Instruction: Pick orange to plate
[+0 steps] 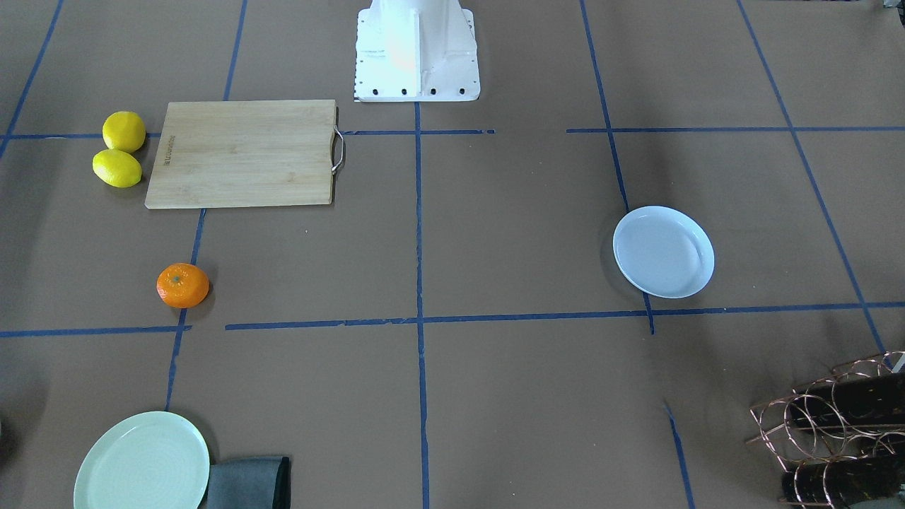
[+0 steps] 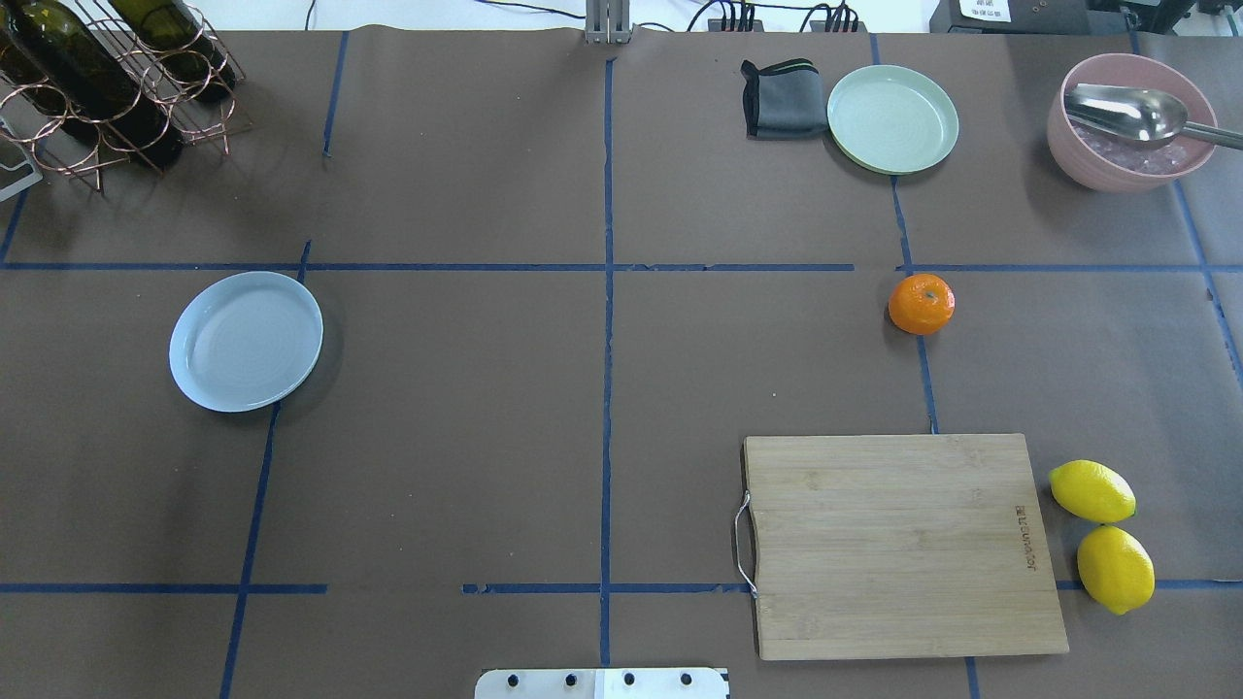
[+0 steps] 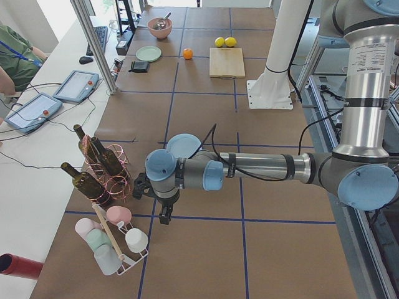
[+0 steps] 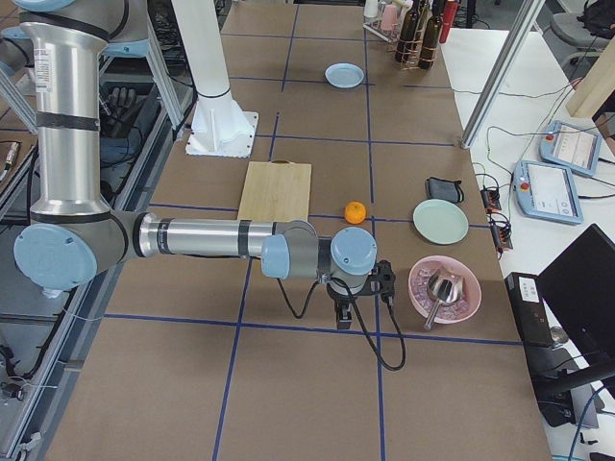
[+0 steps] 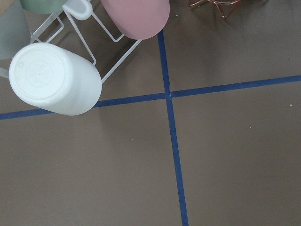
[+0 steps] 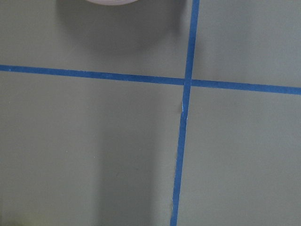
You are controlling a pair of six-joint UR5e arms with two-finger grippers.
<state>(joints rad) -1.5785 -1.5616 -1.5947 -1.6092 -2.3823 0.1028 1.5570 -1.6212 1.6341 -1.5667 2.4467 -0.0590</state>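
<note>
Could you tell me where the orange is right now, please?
In the overhead view the orange sits on the table's right half, on a blue tape line, between the green plate and the cutting board, touching neither.

Among the lettering out here: a small brand stamp (image 2: 1022, 537) burnt into the wooden cutting board (image 2: 874, 563), at its three o'clock edge from overhead, too tiny to read.
</note>
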